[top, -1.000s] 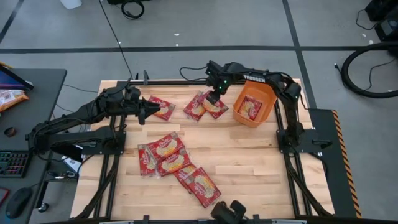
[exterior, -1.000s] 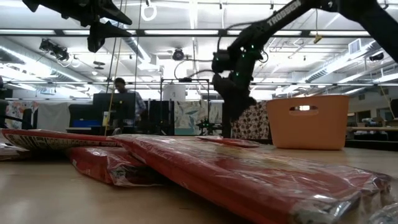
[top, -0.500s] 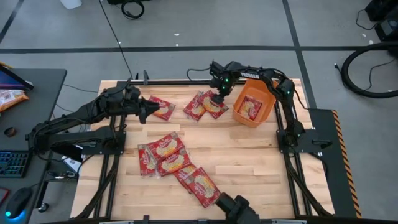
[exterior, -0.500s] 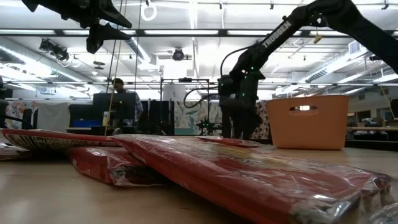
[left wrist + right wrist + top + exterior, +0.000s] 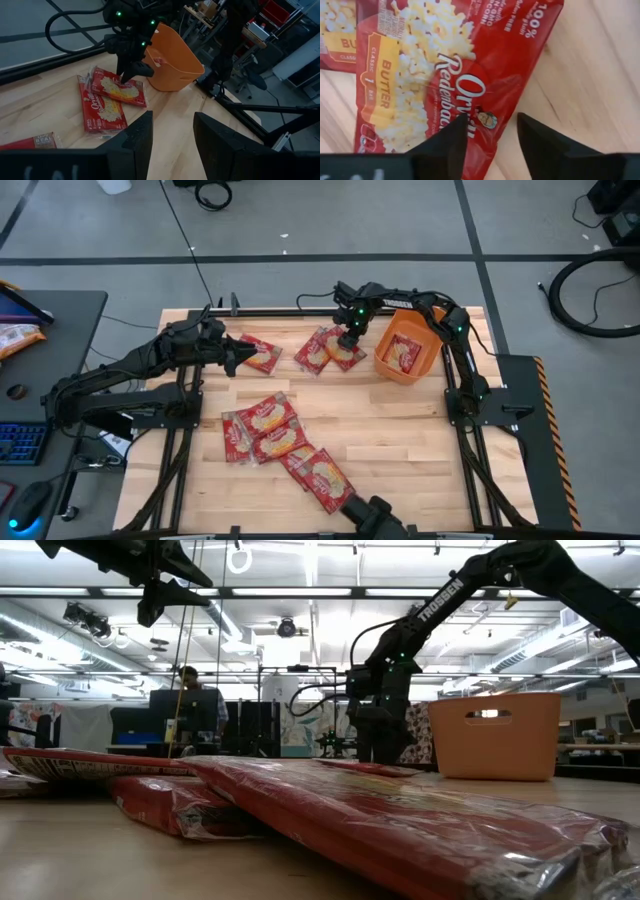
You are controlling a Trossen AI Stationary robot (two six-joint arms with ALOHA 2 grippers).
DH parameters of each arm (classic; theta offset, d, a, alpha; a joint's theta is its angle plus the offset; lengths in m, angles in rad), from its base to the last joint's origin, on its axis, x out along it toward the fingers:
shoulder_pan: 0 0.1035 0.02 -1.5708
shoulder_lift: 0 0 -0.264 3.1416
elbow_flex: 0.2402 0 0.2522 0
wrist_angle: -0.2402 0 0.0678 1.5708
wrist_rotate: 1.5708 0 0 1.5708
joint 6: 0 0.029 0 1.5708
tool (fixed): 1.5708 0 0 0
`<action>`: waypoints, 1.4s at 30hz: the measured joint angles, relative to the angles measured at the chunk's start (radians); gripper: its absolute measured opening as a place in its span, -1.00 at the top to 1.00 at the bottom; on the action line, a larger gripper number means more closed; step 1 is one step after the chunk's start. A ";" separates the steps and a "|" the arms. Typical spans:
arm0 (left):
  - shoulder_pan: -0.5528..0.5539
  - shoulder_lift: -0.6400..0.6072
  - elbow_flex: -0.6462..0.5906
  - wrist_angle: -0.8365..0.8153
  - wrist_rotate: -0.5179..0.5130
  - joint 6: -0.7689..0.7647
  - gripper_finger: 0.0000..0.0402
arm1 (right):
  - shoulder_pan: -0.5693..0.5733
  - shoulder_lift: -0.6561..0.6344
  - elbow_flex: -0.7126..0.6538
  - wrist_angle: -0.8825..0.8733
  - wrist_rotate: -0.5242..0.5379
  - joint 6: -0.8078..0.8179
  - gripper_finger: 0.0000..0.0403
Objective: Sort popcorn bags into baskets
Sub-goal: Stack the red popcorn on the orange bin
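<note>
High view showed two popcorn bags (image 5: 332, 348) overlapping near the desk's (image 5: 400, 440) far edge, just beside the orange basket (image 5: 407, 351), which already held one. The right gripper (image 5: 346, 338) hung directly over them, jaws parted and empty. The left gripper (image 5: 240, 359) hovered by another bag (image 5: 261, 353), jaws apart, holding nothing.

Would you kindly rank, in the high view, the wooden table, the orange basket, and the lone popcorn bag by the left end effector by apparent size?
1. Wooden table, by far the largest.
2. Orange basket.
3. Lone popcorn bag, clearly smaller than the basket.
</note>
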 joint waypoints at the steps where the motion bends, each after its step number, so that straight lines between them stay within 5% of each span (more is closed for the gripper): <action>1: 0.000 0.000 0.000 -0.004 0.000 -0.009 0.27 | 0.003 0.008 0.000 0.002 0.008 0.000 0.20; 12: 0.000 0.000 0.000 -0.012 0.001 -0.021 0.27 | 0.009 0.014 -0.002 0.019 0.031 -0.018 0.92; 21: 0.000 0.000 0.000 -0.019 0.001 -0.018 0.27 | 0.004 -0.058 -0.009 -0.018 0.133 -0.025 0.93; 42: 0.000 0.000 0.000 -0.018 0.001 -0.019 0.27 | -0.006 -0.209 -0.007 -0.103 0.169 -0.026 0.93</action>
